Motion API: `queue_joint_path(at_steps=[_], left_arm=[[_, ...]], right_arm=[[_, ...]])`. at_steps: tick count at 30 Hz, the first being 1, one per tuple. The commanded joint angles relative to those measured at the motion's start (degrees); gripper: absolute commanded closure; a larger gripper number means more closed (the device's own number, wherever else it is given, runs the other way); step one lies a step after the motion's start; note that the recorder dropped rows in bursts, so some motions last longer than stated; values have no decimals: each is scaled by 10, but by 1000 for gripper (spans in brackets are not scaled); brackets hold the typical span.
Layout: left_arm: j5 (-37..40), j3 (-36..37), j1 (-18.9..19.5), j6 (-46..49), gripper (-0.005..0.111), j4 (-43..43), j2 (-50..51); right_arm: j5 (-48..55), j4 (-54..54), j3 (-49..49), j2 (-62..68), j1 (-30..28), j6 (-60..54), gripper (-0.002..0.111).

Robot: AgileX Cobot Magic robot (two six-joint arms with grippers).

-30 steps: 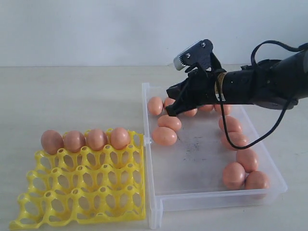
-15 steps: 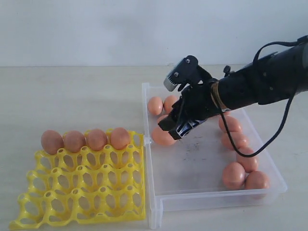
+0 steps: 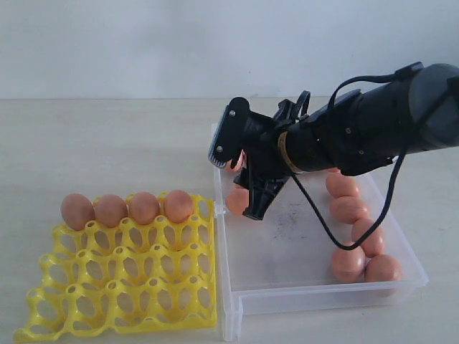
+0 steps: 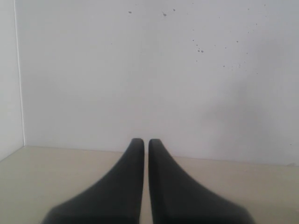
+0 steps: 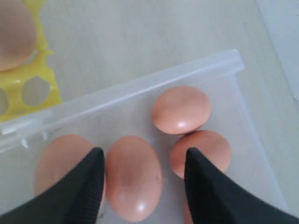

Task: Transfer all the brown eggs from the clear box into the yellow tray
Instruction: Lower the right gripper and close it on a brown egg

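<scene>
Four brown eggs fill the back row of the yellow tray. More brown eggs lie in the clear box, several along its right side and a cluster at its far left corner. My right gripper reaches down into that corner. In the right wrist view the right gripper is open, its fingers either side of one lying egg, with a gap on one side. My left gripper is shut on nothing, facing a white wall.
Other eggs crowd close around the straddled one, against the box wall. The tray corner with an egg sits just beyond that wall. The right arm's black cable hangs over the box.
My right gripper has swung left and down onto the egg cluster at the box's far left, and its jaws have gone from shut to open. The tray's eggs have not moved.
</scene>
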Motion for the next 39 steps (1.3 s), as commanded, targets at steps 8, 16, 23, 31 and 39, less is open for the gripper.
queue_joint_path(at_steps=[8,16,23,31,39], left_arm=[[-3,-2,-3,2,103,-3,-1],[-3,-2,-13,2,103,-3,-1],[-3,-2,-13,2,103,-3,-1],[-3,-2,-13,2,103,-3,-1],[-3,-2,-13,2,103,-3,-1]], right_arm=[[142,3,-5,-27,22,40,82],[246,0,-64,-51,21,233,108],[100,339,-95,-53,21,149,108],[236,621,-94,-53,22,-306,108],[506,972,-120,-47,21,-805,108]])
